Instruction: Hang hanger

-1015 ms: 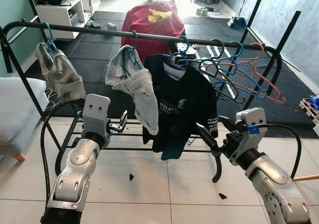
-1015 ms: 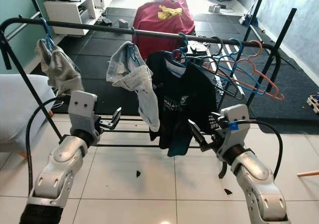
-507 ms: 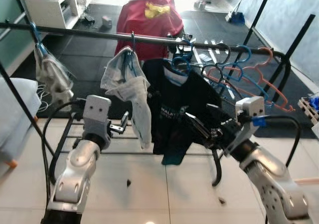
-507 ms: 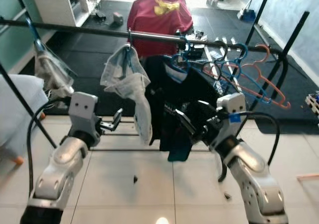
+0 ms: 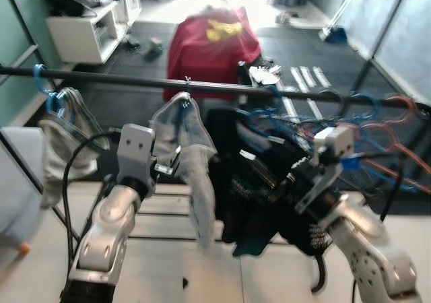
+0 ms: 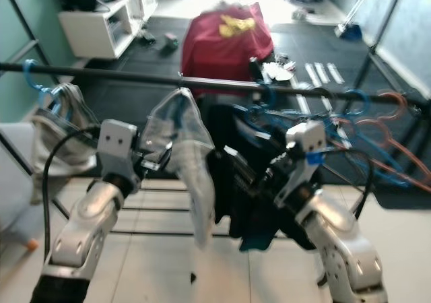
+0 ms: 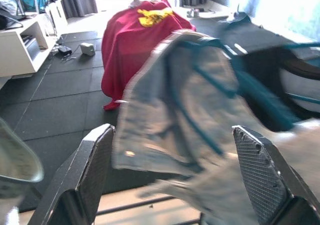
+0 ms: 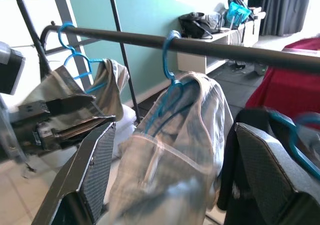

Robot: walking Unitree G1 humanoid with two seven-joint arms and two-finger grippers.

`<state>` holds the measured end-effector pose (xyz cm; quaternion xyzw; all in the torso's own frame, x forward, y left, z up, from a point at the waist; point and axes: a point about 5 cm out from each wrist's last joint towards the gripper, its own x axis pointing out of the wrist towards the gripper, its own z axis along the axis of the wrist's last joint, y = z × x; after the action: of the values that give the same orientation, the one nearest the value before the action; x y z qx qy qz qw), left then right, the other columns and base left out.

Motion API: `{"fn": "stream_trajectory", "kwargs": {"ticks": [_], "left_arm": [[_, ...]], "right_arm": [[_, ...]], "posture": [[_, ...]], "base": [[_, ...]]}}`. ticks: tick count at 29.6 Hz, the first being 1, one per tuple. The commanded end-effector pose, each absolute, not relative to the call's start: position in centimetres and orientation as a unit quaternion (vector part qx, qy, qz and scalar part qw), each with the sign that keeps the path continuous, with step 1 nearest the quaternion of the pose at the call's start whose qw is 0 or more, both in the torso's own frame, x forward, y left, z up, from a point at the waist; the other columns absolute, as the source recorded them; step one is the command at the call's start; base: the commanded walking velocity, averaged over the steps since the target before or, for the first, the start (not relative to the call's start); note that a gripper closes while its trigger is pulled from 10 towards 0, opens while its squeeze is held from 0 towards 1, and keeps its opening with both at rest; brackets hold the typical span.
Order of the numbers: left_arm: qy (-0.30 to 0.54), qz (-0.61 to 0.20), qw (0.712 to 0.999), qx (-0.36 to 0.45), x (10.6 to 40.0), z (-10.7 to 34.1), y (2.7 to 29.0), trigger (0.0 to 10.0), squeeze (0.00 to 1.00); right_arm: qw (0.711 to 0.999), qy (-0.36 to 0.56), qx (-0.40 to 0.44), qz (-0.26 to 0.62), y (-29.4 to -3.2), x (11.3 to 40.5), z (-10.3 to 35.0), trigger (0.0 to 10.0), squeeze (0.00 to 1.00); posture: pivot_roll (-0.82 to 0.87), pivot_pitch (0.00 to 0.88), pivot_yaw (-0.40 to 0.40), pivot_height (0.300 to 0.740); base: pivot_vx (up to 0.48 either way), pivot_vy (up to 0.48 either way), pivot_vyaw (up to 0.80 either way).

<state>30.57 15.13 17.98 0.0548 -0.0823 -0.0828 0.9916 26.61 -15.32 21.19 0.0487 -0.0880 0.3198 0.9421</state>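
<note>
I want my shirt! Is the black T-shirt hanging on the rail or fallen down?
Hanging. The black T-shirt hangs from a blue hanger hooked on the black rail.

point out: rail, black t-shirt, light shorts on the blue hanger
rail [image 5: 121,81], left eye view, bare bar.
black t-shirt [image 5: 232,182], left eye view, front.
light shorts [image 8: 175,135], right wrist view, cloth below the hanger hook.

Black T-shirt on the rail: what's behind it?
Behind the black T-shirt, empty blue hangers and the dark floor mat show; its cloth hides the rack's lower bars.
</note>
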Motion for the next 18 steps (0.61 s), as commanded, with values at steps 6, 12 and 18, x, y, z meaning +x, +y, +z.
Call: {"fn": "stream_trajectory", "kwargs": {"ticks": [6,12,18], "left_arm": [[-0.081,-0.073,0.993,0.047,30.4,17.6,15.6,10.0,0.0],[-0.079,-0.06,0.994,0.055,30.2,17.5,16.4,10.0,0.0],[-0.083,-0.058,0.993,0.055,30.2,17.6,16.4,10.0,0.0]], "right_arm": [[0.946,-0.058,0.019,0.319,-14.7,26.5,20.4,10.0,0.0],[0.958,-0.01,-0.021,0.286,-13.8,27.1,19.1,10.0,0.0],[0.963,0.0,-0.028,0.269,-12.1,28.0,18.6,10.0,0.0]], "posture": [[-0.06,0.091,-0.075,0.74],[-0.06,0.094,-0.076,0.74],[-0.06,0.094,-0.077,0.74]], "base": [[0.099,0.0,0.0],[0.0,0.0,0.0],[0.0,0.0,0.0]]}}
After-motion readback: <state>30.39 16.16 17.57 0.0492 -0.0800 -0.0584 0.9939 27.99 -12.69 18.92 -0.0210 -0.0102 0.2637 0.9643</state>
